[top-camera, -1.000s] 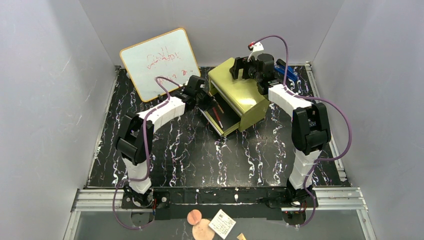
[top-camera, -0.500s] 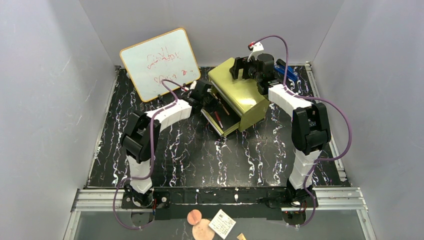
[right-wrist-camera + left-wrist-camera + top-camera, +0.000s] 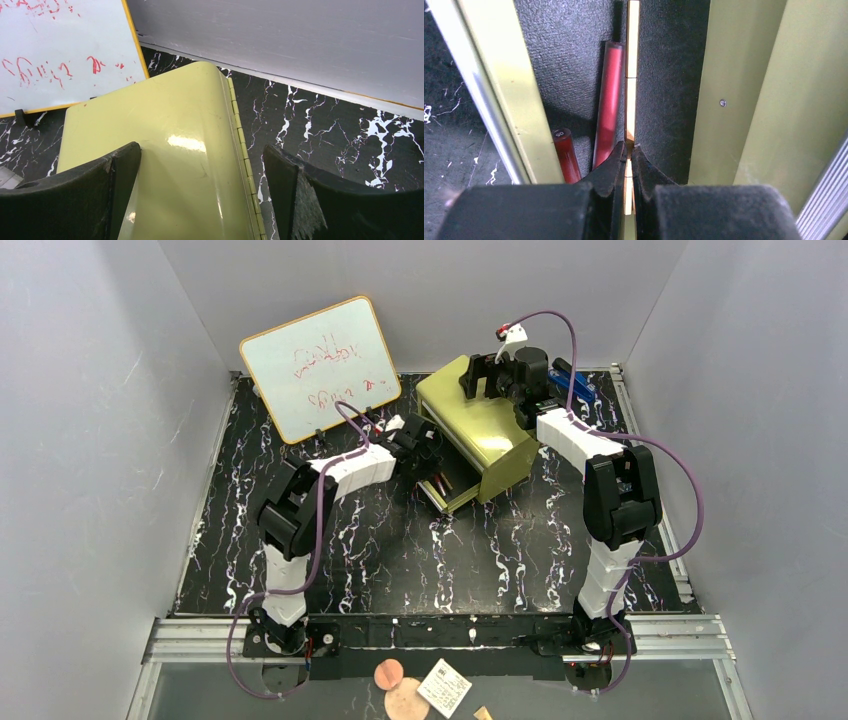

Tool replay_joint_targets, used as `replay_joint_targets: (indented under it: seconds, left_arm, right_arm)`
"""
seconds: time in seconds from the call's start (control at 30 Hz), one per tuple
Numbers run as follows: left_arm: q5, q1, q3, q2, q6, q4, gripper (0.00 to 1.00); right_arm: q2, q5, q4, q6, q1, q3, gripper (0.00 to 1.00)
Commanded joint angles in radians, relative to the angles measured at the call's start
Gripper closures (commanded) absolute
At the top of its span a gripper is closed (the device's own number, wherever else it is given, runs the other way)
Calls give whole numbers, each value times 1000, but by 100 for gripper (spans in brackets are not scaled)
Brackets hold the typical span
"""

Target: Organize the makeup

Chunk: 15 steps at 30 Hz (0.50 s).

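— What stands left of the drawer chest (image 3: 480,430)?
— The whiteboard (image 3: 318,365), propped near the grey back wall.
— And at the chest's open drawer (image 3: 569,50)?
— The left gripper (image 3: 629,161) is pinched on the tan pencil (image 3: 631,100), which runs straight away from the fingers along the black lining. The dark-red pencil (image 3: 608,100) lies parallel, just left of it.
— Over the chest?
— The right gripper (image 3: 202,160) hangs spread wide above its glossy top. The chest sits on a black marbled table (image 3: 400,550), grey walls around.
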Motion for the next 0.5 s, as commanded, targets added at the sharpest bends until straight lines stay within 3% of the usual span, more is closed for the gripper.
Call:
replay_joint_targets:
  seconds: [0.0,0.3,0.47]
  left_arm:
    - [-43,-5,40,42,50,-73,98]
    - [-52,-7,93,56,91,-114,75]
    - [-85,-12,127,36,123,-152,76]
  right_arm:
    - [188,5,-510,-43,37,-137,1]
    - [192,3,-510,-42,36,-136,1]
    - [189,4,-512,-43,36,-134,1]
